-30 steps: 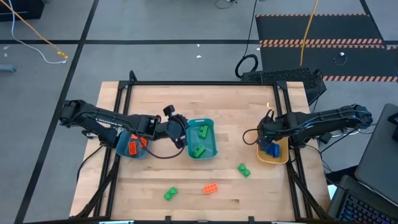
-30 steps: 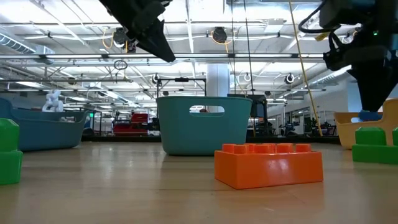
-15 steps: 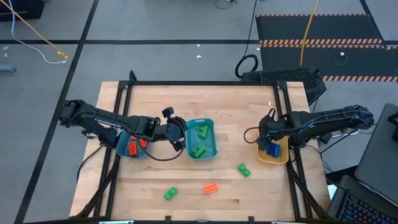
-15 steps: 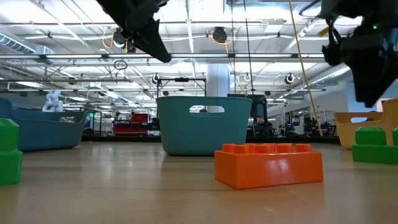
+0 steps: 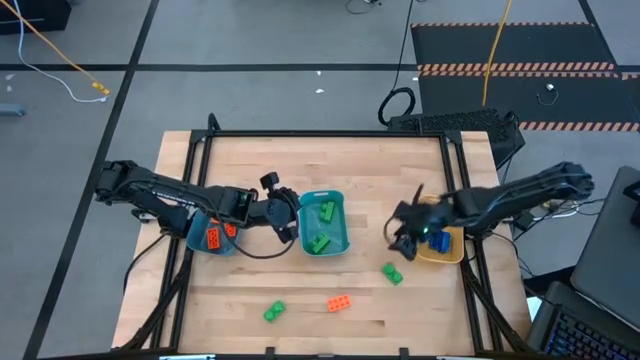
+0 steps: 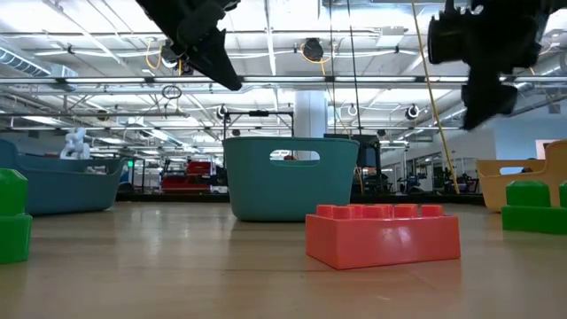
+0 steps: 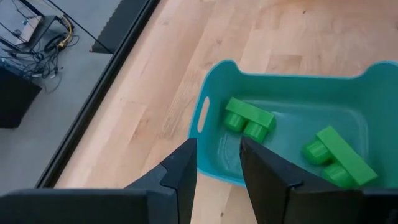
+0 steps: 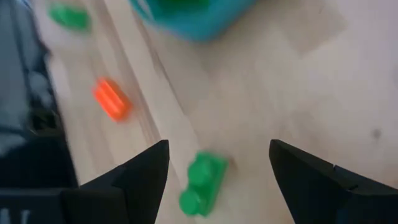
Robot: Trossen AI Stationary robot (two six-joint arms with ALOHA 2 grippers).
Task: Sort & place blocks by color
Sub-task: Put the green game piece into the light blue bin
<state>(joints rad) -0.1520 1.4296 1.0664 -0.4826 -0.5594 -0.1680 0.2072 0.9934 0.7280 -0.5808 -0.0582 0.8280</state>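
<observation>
My left gripper [image 5: 291, 216] hovers open and empty beside the middle teal bin [image 5: 341, 205], which holds two green blocks [image 7: 249, 118] [image 7: 339, 157]. A blue bin [image 5: 197, 240] under the left arm holds orange blocks [image 5: 214, 237]. My right gripper [image 5: 400, 238] hangs open and empty above the table, left of the yellow-tan bowl [image 5: 448, 257] with a blue block [image 5: 440, 241]. A green block [image 8: 202, 183] lies on the table below its fingers. A second green block [image 5: 274, 312] and an orange block [image 5: 339, 303] lie near the front edge.
A black frame [image 5: 300, 133] borders the table's far and side edges. Bare wood lies between the middle bin and the bowl and along the front of the table. In the low view the orange block [image 6: 383, 235] stands in front of the middle bin [image 6: 291, 177].
My right gripper has left the yellow-tan bowl and swung toward the table's left, rising a little and tipping from pointing steeply down to a shallower slant. It now hangs over the bare wood near the loose green block.
</observation>
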